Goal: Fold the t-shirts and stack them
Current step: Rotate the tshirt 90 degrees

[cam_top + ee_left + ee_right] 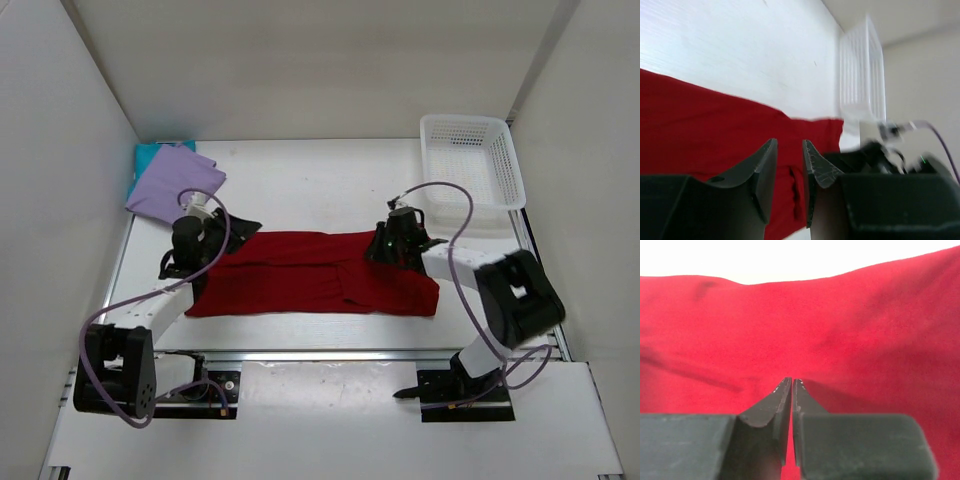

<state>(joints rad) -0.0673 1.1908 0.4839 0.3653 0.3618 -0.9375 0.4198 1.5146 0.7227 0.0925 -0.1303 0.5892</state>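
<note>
Red cloth t-shirt (pixel 300 285) lies flat left of the white plastic lattice basket (pixel 470 123), long axis pointing away from it. Right gripper (pixel 791 382), basket end, is shut, can't tell if it's got cloth. Left gripper (pixel 790 147), far end, slightly parted, empty.

The teal t-shirt (pixel 148 156) is largely covered by the lavender t-shirt (pixel 172 187); only a strip is seen. The left end of the red t-shirt (pixel 300 275) is hidden under the left arm (pixel 190 245). In the left wrist view the basket (pixel 860 75) and the right arm (pixel 880 152) are blurred. Whether cloth is pinched in the right gripper (pixel 791 382) cannot be told.
</note>
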